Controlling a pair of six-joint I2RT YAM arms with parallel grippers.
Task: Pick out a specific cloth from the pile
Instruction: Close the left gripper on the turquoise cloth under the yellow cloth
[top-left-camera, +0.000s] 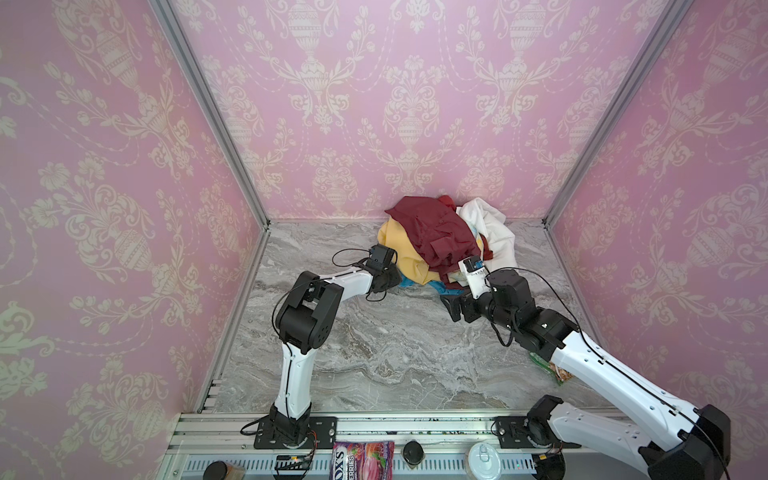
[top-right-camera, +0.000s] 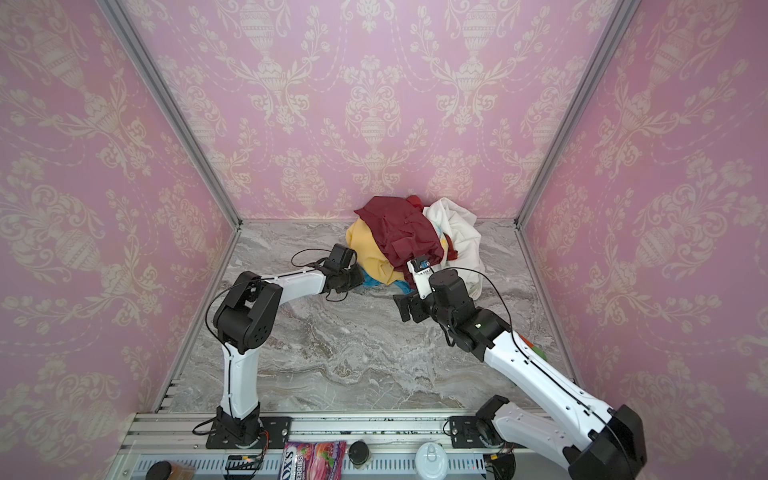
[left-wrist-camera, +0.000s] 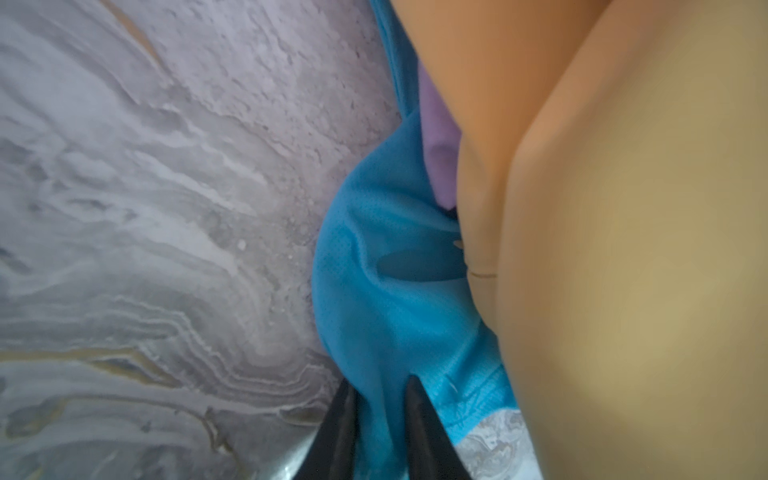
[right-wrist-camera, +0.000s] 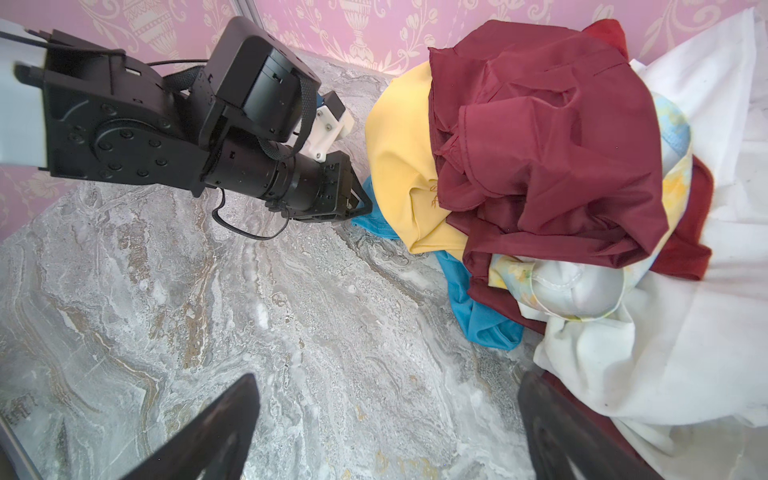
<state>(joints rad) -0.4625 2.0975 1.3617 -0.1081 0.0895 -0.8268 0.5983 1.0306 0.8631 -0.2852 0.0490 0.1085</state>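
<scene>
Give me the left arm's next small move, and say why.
Probably a short, gentle pull toward bare table, away from the pile. The left claw looks pinched on a fold of the cloth, whose remainder lies tucked under the yellow cloth, so easing it out should free it.

We find legible txt on one thing only: the pink bag (top-left-camera: 363, 460) at the front edge, seen in both top views (top-right-camera: 313, 460). Big white letters on its dark blue patch read "OX'S", and a smaller white line beside them reads "ERRIES". The txt runs sideways and the pic edge cuts off the start of both words, so we get no full brand. In the right wrist view, a small dark mark sits on the yellow cloth (right-wrist-camera: 395, 166) in the pile (right-wrist-camera: 540, 124). It's too small to read.
</scene>
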